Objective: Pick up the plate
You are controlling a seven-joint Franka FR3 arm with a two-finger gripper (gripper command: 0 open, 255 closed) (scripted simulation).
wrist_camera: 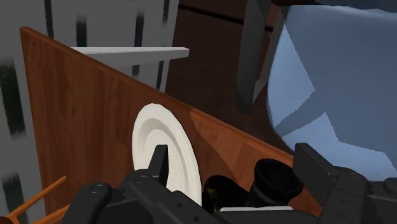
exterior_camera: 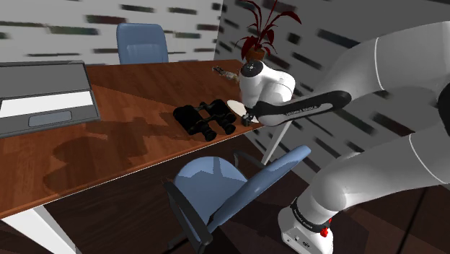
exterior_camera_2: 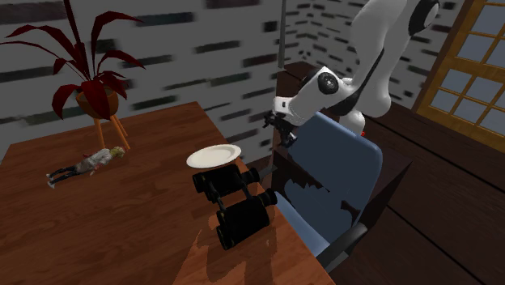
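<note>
Nearest us in the second exterior view: black binocs (exterior_camera_2: 239,202), lower centre on the wood table (exterior_camera_2: 121,235), w/ a blue chair (exterior_camera_2: 340,174) to their right. Just behind them we see the white plate (exterior_camera_2: 214,155), mid-frame by the table edge. The gripper (exterior_camera_2: 278,129) hangs right of it, apart, fingers spread wide, holding nothing. Red-leaved plant (exterior_camera_2: 93,81) upper left.

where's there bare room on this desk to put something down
The widest bare wood is the middle of the desk, between the grey device and the binoculars. A smaller free patch lies between the doll and the binoculars. It is crowded at the edge by the blue chair, where the plate sits close to the binoculars.
</note>
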